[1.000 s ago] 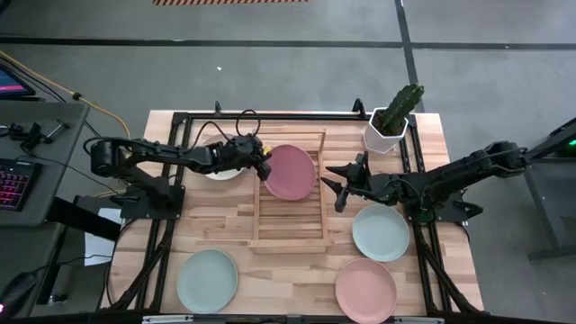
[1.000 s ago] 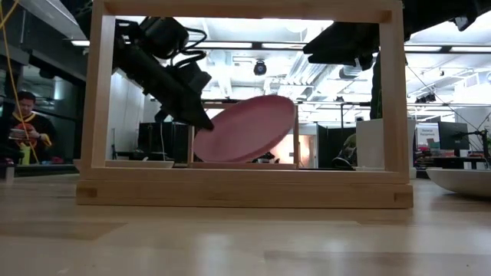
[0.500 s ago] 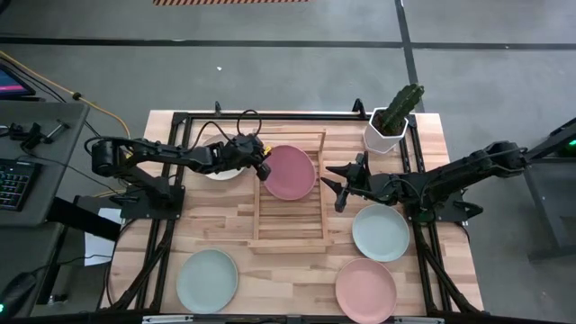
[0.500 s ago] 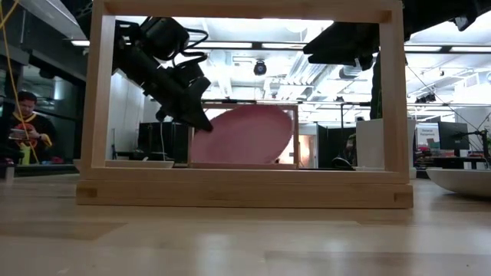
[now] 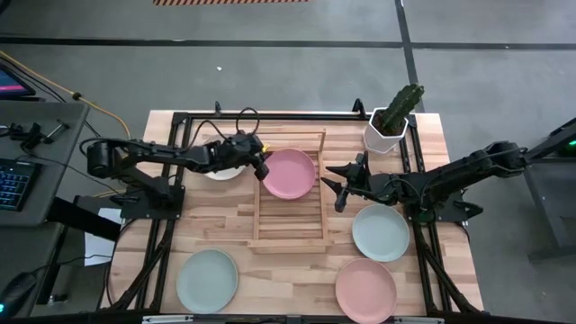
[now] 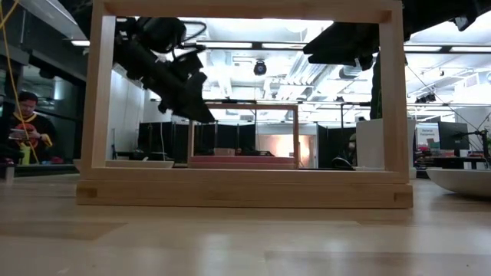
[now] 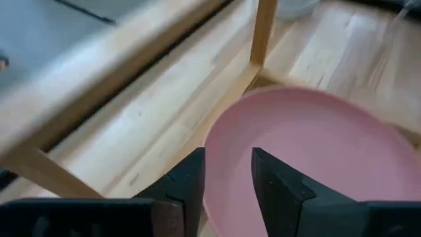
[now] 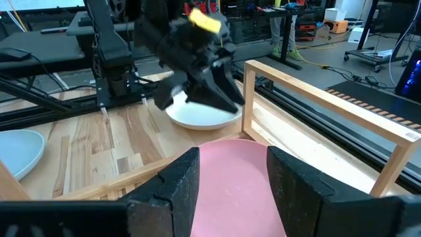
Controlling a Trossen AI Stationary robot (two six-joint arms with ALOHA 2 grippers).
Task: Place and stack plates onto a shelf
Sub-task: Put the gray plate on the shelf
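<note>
A pink plate (image 5: pixel 290 175) lies flat on the far end of the shelf (image 5: pixel 288 225), a light wooden slatted rack; in the low view the plate (image 6: pixel 242 162) rests level on the slats. My left gripper (image 5: pixel 264 167) stands open just above the plate's left rim (image 7: pixel 217 151), clear of it (image 6: pixel 204 116). My right gripper (image 5: pixel 336 185) hangs open to the right of the shelf, facing the plate (image 8: pixel 230 178). A cream white plate (image 5: pixel 220 169) lies on the table under my left arm.
Two mint green plates (image 5: pixel 207 280) (image 5: pixel 380 231) and another pink plate (image 5: pixel 365 290) lie on the table near the front. A white pot with a cactus (image 5: pixel 391 121) stands at the far right corner. A person (image 6: pixel 23 123) sits beyond the table.
My left gripper has opened and let go of the pink plate's left rim, then risen a little. The plate, held tilted a second ago with its right side raised, has dropped flat onto the shelf's slats.
</note>
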